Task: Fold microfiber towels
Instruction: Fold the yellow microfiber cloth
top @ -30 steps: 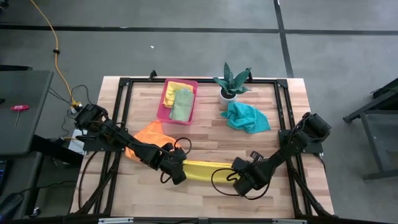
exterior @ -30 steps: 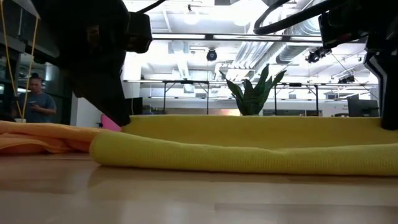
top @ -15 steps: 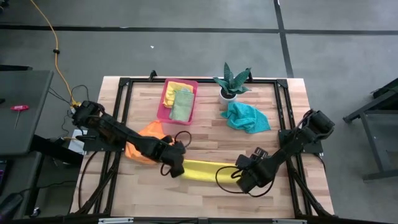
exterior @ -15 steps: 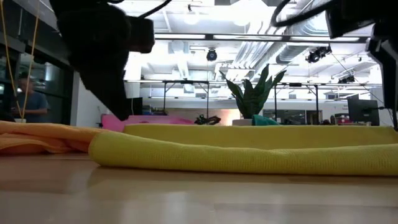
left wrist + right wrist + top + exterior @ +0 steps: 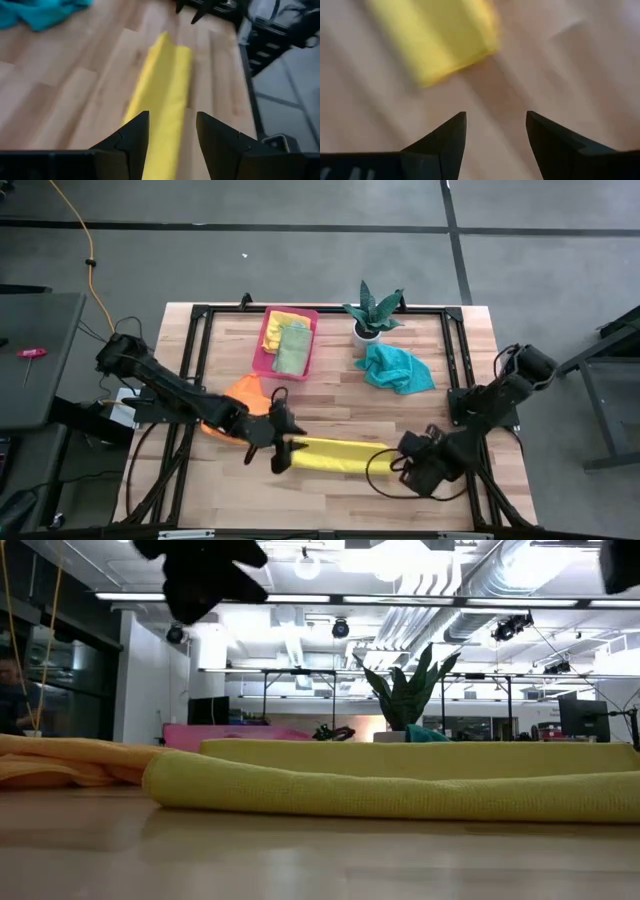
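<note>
High view: the folded yellow towel (image 5: 330,455) lies flat between both grippers. Left gripper (image 5: 279,452) and right gripper (image 5: 402,467) hover spread, holding nothing.

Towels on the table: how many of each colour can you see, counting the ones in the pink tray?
Yellow towels: 2, one long folded strip at the front, one in the pink tray
Orange towel: 1
Teal towel: 1
Light green towel, in the tray: 1
Total: 5
</note>
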You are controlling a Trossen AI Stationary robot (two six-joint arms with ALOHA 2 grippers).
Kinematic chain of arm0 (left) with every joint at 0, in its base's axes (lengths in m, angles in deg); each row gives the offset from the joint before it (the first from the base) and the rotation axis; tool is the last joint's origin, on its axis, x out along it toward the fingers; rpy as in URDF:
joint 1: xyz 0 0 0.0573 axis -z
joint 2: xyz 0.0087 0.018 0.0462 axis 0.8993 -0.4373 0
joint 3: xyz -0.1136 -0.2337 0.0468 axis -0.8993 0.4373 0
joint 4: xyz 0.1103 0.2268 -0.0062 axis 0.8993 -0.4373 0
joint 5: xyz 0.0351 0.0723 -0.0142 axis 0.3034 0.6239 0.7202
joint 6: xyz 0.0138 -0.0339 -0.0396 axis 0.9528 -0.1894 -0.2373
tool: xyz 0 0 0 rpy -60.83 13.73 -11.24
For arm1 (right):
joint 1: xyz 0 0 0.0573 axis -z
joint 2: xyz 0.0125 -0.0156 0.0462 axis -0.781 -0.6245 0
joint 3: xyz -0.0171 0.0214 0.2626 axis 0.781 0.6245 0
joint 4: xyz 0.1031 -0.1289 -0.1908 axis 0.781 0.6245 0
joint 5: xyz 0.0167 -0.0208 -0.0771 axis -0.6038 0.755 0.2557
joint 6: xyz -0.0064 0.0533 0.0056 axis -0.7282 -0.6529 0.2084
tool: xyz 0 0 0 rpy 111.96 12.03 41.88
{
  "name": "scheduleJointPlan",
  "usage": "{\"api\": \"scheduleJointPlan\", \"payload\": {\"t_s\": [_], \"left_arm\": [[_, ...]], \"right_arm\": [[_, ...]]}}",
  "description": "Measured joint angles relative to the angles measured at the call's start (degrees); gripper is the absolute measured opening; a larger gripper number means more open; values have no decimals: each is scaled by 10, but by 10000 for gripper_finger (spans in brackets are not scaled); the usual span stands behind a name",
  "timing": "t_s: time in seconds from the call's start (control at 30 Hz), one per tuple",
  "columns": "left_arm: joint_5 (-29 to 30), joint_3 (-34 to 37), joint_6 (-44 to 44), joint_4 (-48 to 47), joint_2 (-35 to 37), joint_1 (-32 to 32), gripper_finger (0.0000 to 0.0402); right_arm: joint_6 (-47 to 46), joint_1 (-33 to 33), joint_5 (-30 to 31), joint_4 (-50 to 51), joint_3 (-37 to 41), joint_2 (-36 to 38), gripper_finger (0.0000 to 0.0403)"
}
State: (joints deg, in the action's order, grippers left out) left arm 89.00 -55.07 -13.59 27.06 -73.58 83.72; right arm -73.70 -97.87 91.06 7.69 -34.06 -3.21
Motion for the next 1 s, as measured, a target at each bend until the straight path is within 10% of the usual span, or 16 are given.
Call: {"api": "scheduleJointPlan", "payload": {"t_s": [0.3, 0.53, 1.0], "left_arm": [[24, 66, -21, 196, -98, 34, 100], [23, 66, -55, 222, -159, 13, 7], [11, 65, -97, 178, -199, -17, 4]], "right_arm": [[35, 2, 100, -279, 90, 40, 175], [119, 66, 100, -396, 130, 16, 37], [161, 145, 46, -385, 150, -16, 9]]}}
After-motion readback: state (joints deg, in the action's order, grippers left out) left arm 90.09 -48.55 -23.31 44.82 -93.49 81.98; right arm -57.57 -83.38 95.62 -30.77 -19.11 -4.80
